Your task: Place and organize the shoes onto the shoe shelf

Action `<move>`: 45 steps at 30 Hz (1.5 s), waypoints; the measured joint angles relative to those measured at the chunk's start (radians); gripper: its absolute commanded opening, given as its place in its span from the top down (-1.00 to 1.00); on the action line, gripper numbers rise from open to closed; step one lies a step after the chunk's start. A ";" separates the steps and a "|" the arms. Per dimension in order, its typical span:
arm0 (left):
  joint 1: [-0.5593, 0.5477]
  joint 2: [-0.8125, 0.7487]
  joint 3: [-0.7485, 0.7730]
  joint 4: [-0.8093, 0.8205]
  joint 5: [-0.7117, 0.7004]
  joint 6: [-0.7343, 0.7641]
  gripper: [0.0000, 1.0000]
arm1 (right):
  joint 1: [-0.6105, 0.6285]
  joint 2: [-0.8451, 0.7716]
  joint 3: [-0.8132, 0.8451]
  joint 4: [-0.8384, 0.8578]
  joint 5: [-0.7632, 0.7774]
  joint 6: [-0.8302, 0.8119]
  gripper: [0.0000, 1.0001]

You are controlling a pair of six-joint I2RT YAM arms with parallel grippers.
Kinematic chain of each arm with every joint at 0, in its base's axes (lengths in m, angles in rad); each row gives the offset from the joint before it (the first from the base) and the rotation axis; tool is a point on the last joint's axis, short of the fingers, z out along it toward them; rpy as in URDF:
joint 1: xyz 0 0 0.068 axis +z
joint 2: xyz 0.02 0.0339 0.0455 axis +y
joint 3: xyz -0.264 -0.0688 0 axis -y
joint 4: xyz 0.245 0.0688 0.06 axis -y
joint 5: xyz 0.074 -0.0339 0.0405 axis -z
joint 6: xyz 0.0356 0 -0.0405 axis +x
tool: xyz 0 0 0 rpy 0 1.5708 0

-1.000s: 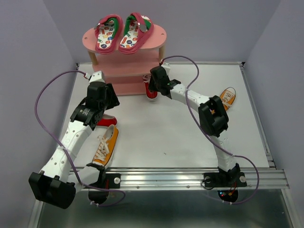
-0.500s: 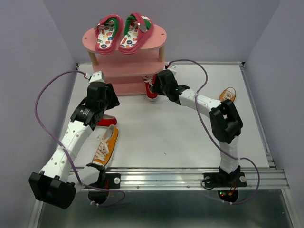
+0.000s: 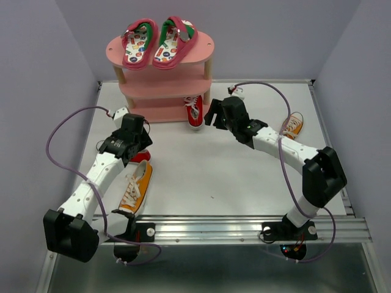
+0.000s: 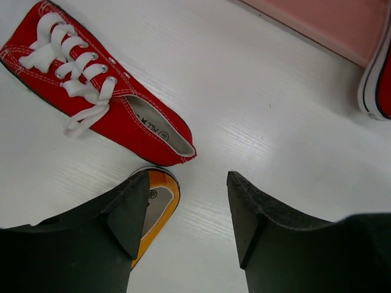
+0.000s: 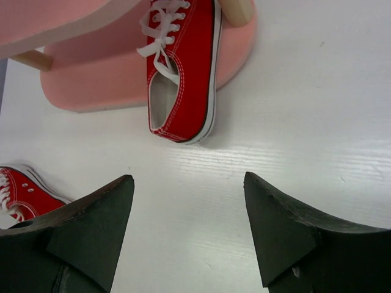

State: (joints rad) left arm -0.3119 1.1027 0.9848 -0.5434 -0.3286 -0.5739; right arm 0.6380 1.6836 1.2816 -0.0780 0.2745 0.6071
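Note:
The pink three-tier shoe shelf [image 3: 189, 66] stands at the back. The pink flip-flops [image 3: 157, 43] lie on its top board. One red sneaker [image 3: 195, 112] lies on the bottom board's right end, heel overhanging; it also shows in the right wrist view [image 5: 183, 67]. My right gripper [image 3: 217, 116] is open and empty, just right of it. The second red sneaker [image 4: 104, 113] lies on the table ahead of my open, empty left gripper [image 3: 135, 146]. One orange sneaker [image 3: 135, 188] lies near the left arm, its heel [image 4: 160, 201] by my left finger. The other orange sneaker [image 3: 292, 126] lies at the right.
A wooden post [image 5: 235, 9] of the shelf stands beside the red sneaker's toe. Purple cables loop over both arms. The enclosure walls close in the left, back and right. A metal rail [image 3: 244, 229] runs along the near edge.
My right gripper has drawn back to the right, away from the red sneaker, which stays on the bottom board. My left gripper has moved nearer and lower over the second red sneaker.

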 measured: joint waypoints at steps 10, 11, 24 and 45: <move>0.023 0.167 -0.104 0.047 -0.085 -0.193 -0.37 | 0.000 -0.095 -0.062 -0.031 0.026 -0.035 -0.69; 0.028 0.191 -0.107 0.064 -0.091 -0.200 -0.32 | 0.000 -0.098 -0.064 -0.033 0.029 -0.039 -0.69; 0.042 0.279 -0.114 0.250 -0.101 -0.225 0.06 | 0.000 -0.121 -0.083 -0.076 0.048 -0.065 -0.70; 0.045 0.333 -0.161 0.298 -0.090 -0.277 -0.64 | 0.000 -0.121 -0.083 -0.125 0.047 -0.087 -0.70</move>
State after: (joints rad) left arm -0.2668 1.4353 0.8234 -0.2459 -0.4183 -0.8513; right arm 0.6380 1.5631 1.1988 -0.2031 0.3218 0.5198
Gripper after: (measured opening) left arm 0.779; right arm 0.851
